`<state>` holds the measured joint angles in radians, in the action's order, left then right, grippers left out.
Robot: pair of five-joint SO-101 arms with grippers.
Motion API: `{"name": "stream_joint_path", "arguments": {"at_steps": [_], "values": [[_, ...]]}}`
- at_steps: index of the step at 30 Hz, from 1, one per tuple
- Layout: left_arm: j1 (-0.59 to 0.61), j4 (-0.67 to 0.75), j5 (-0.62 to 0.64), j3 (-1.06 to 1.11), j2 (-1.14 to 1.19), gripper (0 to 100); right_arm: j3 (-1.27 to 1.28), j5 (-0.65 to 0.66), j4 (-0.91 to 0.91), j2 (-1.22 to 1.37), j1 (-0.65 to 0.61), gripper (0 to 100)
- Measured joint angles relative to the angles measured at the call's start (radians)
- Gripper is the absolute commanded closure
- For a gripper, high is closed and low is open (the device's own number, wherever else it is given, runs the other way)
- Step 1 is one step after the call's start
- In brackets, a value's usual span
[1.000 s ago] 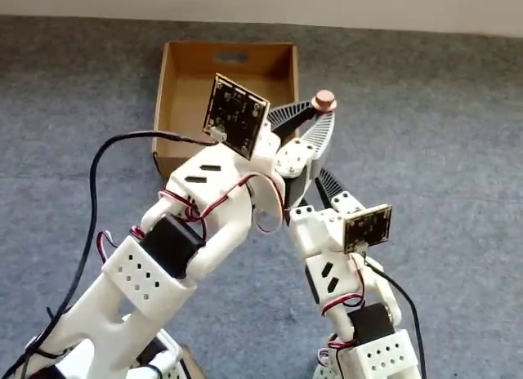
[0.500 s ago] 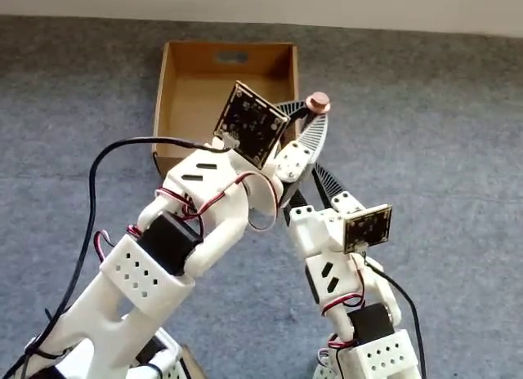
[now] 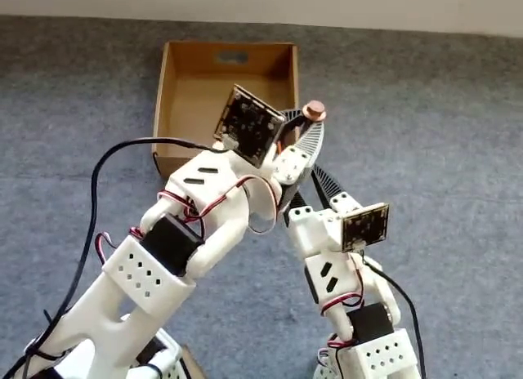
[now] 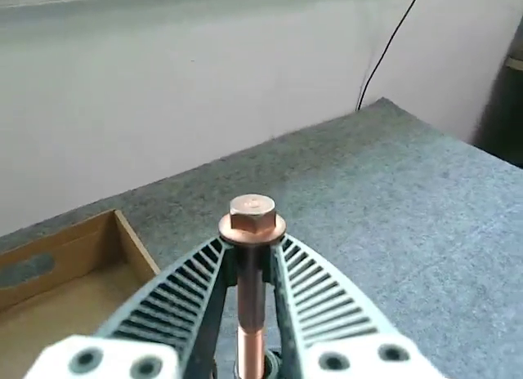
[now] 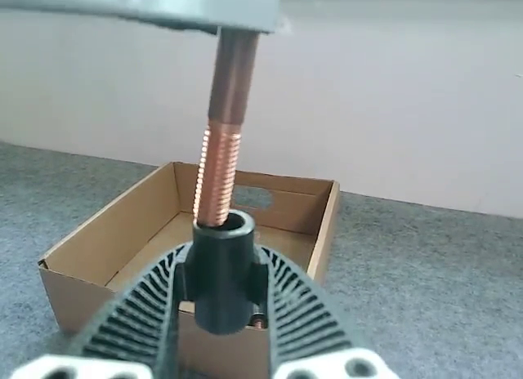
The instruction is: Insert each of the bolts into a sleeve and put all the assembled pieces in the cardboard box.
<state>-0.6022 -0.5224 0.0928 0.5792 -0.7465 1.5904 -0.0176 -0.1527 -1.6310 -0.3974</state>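
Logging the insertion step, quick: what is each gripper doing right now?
Left gripper: shut on the bolt.
Right gripper: shut on the sleeve.

Light: bright, soft and even over the grey surface [image 3: 441, 109].
Shadows: faint and soft-edged beneath the arms.
Glare: bright sheen on the bolt [image 5: 214, 175], on its copper threads and head.
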Motion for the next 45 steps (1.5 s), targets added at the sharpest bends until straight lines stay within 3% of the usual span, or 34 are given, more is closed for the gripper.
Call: {"name": "stream_joint_path", "arguments": {"at_steps": [23, 30, 45], "values": [[0.054, 0.009, 0.054, 0.069, -0.021, 99, 0.003, 0.003, -0.002, 0.003, -0.002, 99.1], [0.054, 0.094, 0.055, 0.091, -0.012, 99, 0.0, 0.003, 0.0, 0.0, 0.0, 99.1], [0.054, 0.115, 0.055, 0.161, -0.014, 99, 0.002, 0.002, 0.0, 0.002, 0.0, 99.1]]}}
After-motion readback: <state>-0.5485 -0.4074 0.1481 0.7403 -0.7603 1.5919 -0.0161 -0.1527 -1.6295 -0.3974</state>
